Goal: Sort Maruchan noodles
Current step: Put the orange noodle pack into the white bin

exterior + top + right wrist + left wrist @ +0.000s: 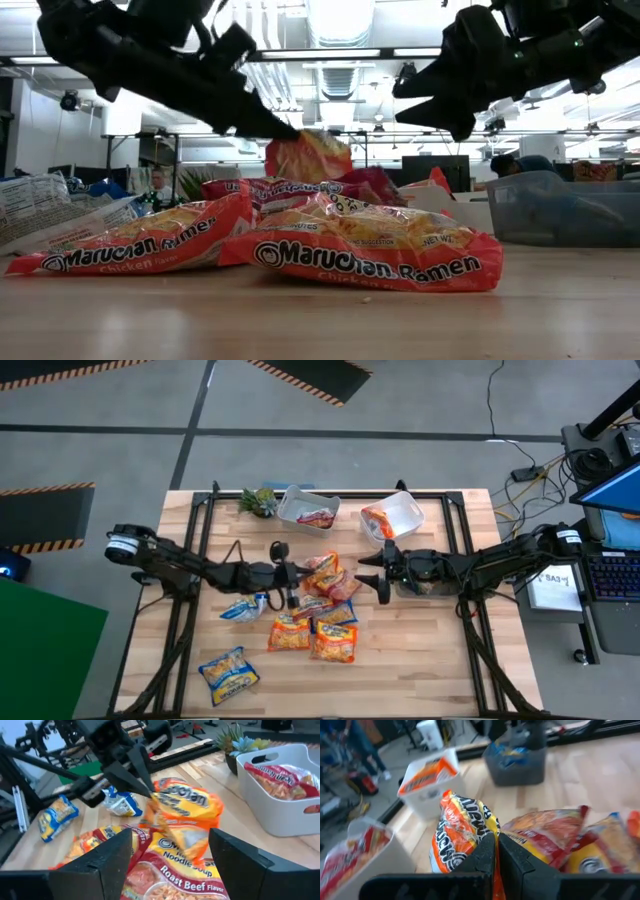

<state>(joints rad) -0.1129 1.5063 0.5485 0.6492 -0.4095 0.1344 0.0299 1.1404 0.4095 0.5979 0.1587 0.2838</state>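
Note:
My left gripper is at the table's middle, shut on an orange-red Maruchan packet, which shows raised above the pile in the low view. My right gripper hovers open just right of that packet, its fingers spread over a pink-red Roast Beef packet without touching anything. More orange-red packets lie flat in a pile toward the near edge. Two blue-yellow packets lie left of the pile. My left gripper pinches the orange-red packet between its two shut fingers at the packet's crimped end edge. The fingers come slanting down from the table's left. The packet hangs tilted off the fingertips above the pile; whether its low end touches the packets beneath cannot be told.
Two white tubs stand at the far edge: one holds a pink-red packet, the other an orange-red one. A clear tub with a blue-yellow packet sits under my right arm. A small green plant stands at the far left.

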